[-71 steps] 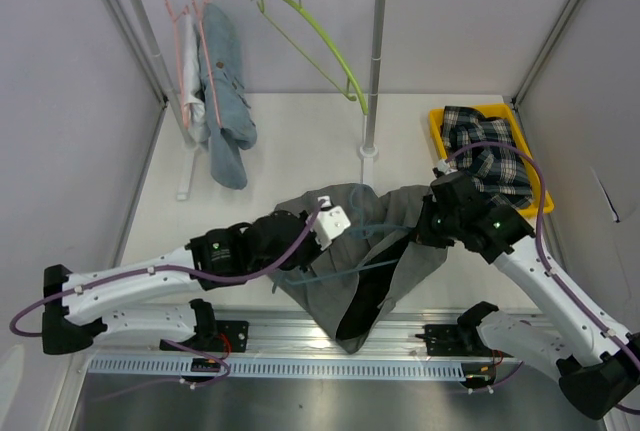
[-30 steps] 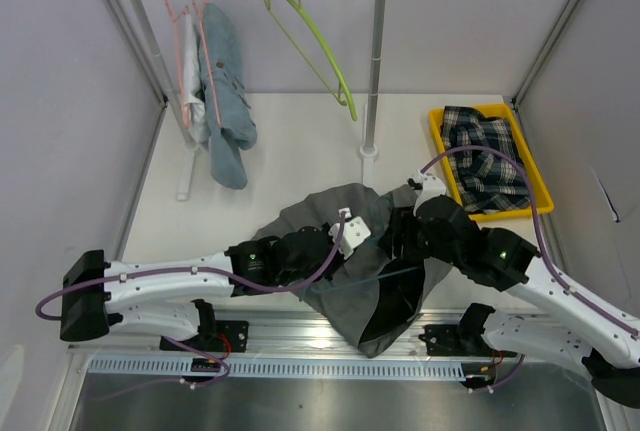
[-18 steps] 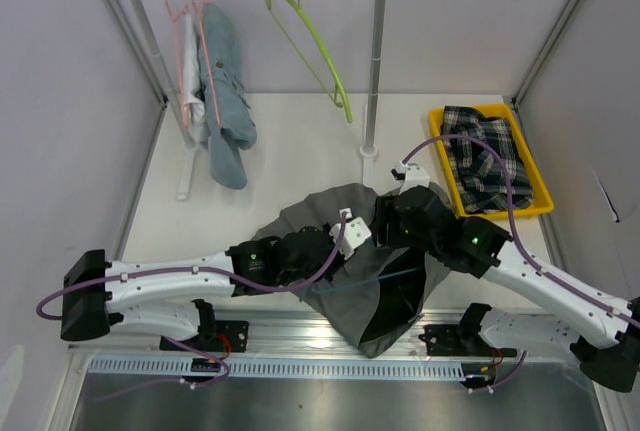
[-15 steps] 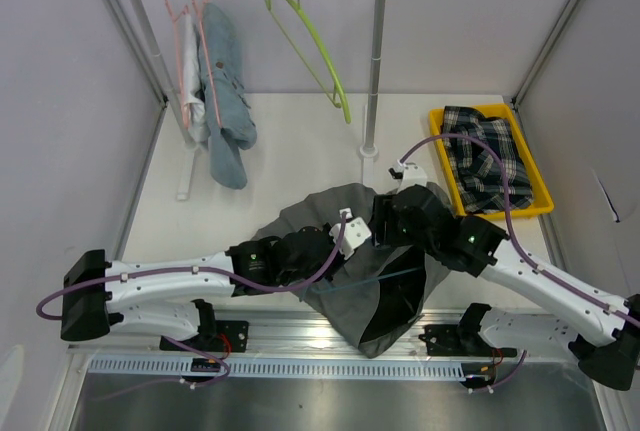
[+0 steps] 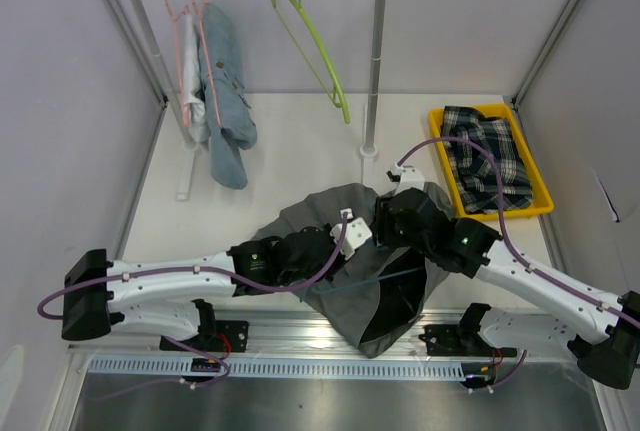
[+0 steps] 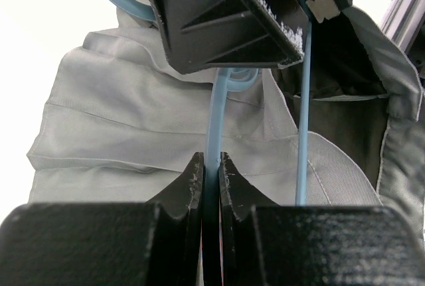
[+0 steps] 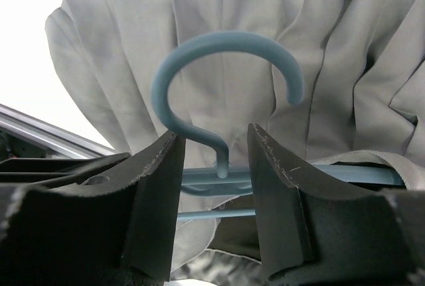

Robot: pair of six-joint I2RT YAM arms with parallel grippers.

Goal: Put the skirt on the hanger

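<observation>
The grey skirt [image 5: 335,213] lies crumpled on the table near the front edge, with its dark lining showing at the front. A light blue hanger [image 5: 385,274] lies in it. In the left wrist view my left gripper [image 6: 210,158] is shut on the hanger's thin blue rod [image 6: 214,120] over the skirt [image 6: 119,133]. In the top view my left gripper [image 5: 343,236] sits on the skirt's middle. My right gripper [image 7: 214,137] is open, its jaws either side of the neck of the hanger hook [image 7: 226,40], not touching it. In the top view my right gripper [image 5: 388,219] is close beside the left one.
A clothes rack [image 5: 375,61] stands at the back with pink hangers [image 5: 183,41], a blue-grey garment [image 5: 225,91] and an empty green hanger [image 5: 318,46]. A yellow tray [image 5: 440,136] with plaid cloth [image 5: 485,156] sits at the right. A metal rail [image 5: 300,336] runs along the front edge.
My right gripper has moved left and away from the front edge, up to the hanger hook beside my left gripper. The left arm stayed still over the last second. The green hanger has swung slightly.
</observation>
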